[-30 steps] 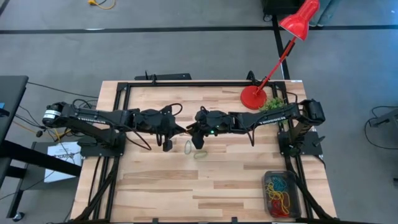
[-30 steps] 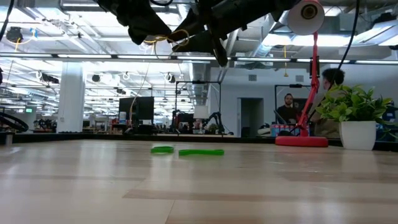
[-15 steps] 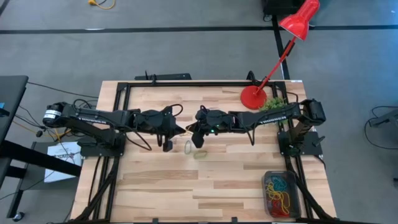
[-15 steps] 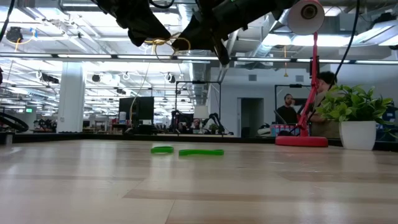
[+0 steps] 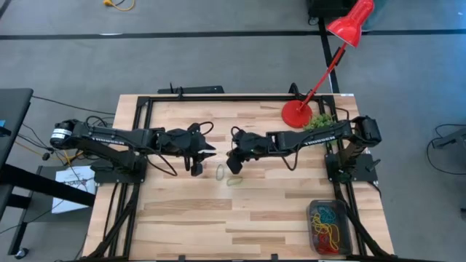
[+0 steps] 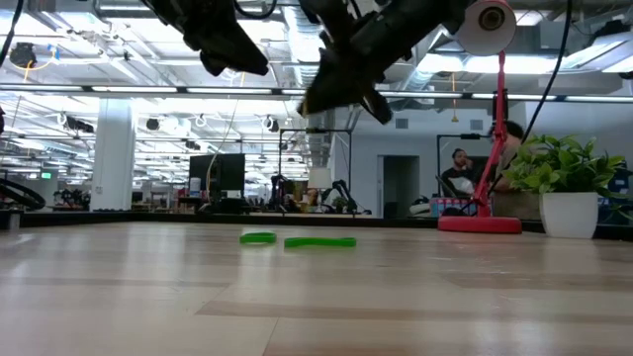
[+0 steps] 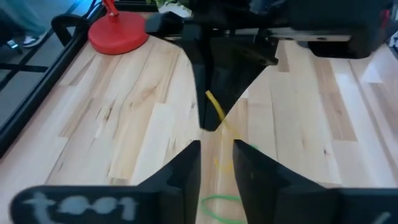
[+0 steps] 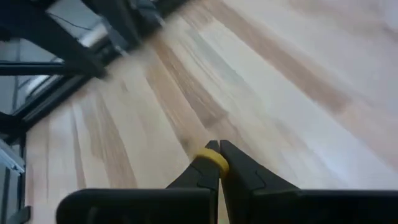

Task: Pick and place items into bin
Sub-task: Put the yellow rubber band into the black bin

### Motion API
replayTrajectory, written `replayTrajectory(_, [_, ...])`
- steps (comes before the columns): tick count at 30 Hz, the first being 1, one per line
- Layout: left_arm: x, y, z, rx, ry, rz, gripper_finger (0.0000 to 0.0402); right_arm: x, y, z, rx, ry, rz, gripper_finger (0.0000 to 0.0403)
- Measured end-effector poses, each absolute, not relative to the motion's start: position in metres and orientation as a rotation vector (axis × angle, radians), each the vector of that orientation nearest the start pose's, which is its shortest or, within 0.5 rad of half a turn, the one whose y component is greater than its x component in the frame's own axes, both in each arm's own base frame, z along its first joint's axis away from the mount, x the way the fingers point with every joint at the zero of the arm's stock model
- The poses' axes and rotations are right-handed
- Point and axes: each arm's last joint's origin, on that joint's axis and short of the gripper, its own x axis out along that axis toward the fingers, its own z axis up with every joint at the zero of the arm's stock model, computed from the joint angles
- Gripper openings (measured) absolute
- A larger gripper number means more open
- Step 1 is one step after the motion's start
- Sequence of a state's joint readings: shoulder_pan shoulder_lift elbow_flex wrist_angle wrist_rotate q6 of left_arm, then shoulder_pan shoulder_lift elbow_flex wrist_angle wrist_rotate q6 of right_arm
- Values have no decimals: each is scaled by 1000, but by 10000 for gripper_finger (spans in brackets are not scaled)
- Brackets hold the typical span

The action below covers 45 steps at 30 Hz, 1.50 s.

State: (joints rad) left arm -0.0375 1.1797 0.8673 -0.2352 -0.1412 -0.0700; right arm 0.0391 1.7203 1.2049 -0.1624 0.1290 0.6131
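Two thin green loops [image 5: 227,176] flat on pale wooden table [image 5: 189,218].

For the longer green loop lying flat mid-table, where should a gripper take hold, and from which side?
Judging by its pose, come straight down from above. The longer green loop lies flat and thin on the table, so pinch across one strand at its middle; the smaller loop beside it lies apart.

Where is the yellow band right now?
The yellow band is pinched in the right gripper's fingers, up above the middle of the table, beside the two green bands lying there.
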Motion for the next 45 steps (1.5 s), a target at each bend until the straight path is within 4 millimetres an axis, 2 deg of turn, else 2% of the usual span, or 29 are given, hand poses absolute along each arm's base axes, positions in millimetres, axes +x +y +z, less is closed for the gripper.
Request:
replayTrajectory(4, [253,-4,279,-3,541,176,101,367,16,225,648,773,-321,1])
replayTrajectory(10, [251,0,278,43,552,286,104,343,35,210,890,1168,-239,1])
replayTrajectory(15, [251,3,278,124,570,308,105,316,48,212,947,1399,-321,1])
replayTrajectory(19, [252,11,281,105,528,387,105,283,64,229,994,1565,-443,1])
replayTrajectory(23, [254,24,287,30,456,448,105,246,87,257,1068,1654,-530,1])
replayTrajectory(27, [253,37,288,-9,440,482,105,210,113,281,1152,1631,-633,1])
replayTrajectory(30, [252,46,288,-23,442,495,105,189,133,289,1174,1547,-744,1])
replayTrajectory(34, [250,56,288,-36,444,517,105,172,160,284,1218,1471,-915,1])
replayTrajectory(37, [249,62,288,-43,444,534,105,162,182,273,1188,1611,-983,0])
replayTrajectory(41, [247,69,288,-49,444,561,105,149,206,257,1065,1859,-1084,1])
replayTrajectory(45, [246,75,286,-51,451,582,105,146,221,240,976,1916,-1153,4])
